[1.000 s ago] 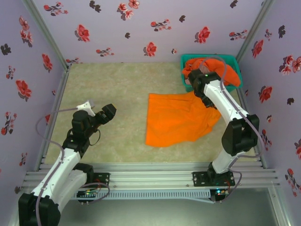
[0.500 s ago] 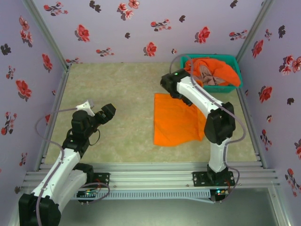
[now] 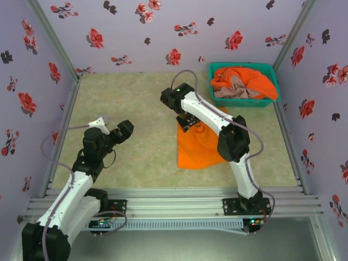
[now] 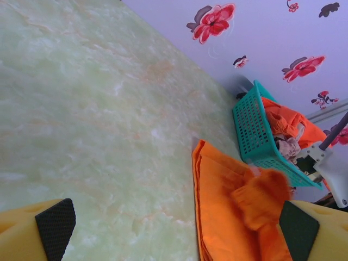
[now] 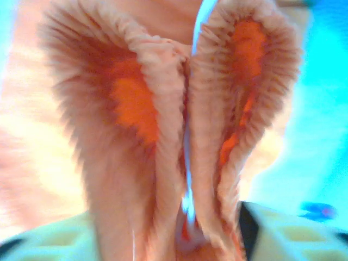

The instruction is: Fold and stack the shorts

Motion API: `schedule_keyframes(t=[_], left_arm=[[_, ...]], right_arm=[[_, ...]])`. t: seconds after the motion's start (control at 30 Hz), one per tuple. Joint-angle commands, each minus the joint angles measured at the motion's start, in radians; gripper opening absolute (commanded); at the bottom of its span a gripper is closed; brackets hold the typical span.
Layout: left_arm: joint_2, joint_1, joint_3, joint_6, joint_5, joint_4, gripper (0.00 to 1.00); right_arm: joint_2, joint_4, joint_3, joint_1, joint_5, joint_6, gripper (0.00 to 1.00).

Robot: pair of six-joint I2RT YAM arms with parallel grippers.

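Note:
One pair of orange shorts [image 3: 202, 145] lies folded into a narrow shape on the table's right half; it is also in the left wrist view [image 4: 228, 217]. My right gripper [image 3: 190, 122] hovers over its far end. In the right wrist view, a bunched orange waistband [image 5: 163, 119] fills the gap between the right gripper's [image 5: 168, 234] spread fingers, blurred. More orange shorts [image 3: 249, 76] and pink-beige shorts [image 3: 237, 92] lie heaped in the basket. My left gripper [image 3: 124, 130] stands open above bare table at the left, nothing between its pads [image 4: 54, 225].
The teal mesh basket [image 3: 239, 103] sits in the far right corner against the flowered wall. Flowered walls close in the table on three sides. A metal rail runs along the near edge by the arm bases.
My right arm swept left from the basket corner across the table, drawing the shorts' right side over the left, so they lie narrower. Its jaws have spread apart. The left arm stayed still.

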Motion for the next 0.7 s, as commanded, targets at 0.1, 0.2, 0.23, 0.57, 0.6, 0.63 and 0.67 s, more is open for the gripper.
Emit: schedule_keyframes(t=[0.1,0.2,0.23,0.57,0.6,0.63,0.67], left_arm=[[0.007,0.01,0.009,-0.008,0.032,0.015,1.0],[0.017,0.007,0.015,-0.013,0.056,0.037,1.0],[0.024,0.008,0.015,-0.02,0.072,0.051,0.99],[0.123,-0.012,0.04,-0.049,0.131,0.129,0.99],[0.123,-0.013,0.04,-0.048,0.131,0.129,1.0],[0.122,-0.013,0.04,-0.047,0.131,0.128,0.99],[0.121,-0.014,0.039,-0.046,0.13,0.125,0.99]], right_arm=[[-0.349,0.671,-0.329,-0.067,-0.924,0.207,0.94],[-0.524,0.867,-0.526,-0.143,-0.911,0.293,0.99],[-0.561,0.877,-0.568,-0.166,-0.877,0.294,0.99],[-0.61,1.126,-0.913,-0.342,-0.849,0.487,0.99],[-0.594,1.149,-0.932,-0.342,-0.846,0.508,0.99],[-0.579,1.174,-0.949,-0.342,-0.849,0.527,0.99],[-0.56,1.205,-0.972,-0.341,-0.853,0.55,0.99]])
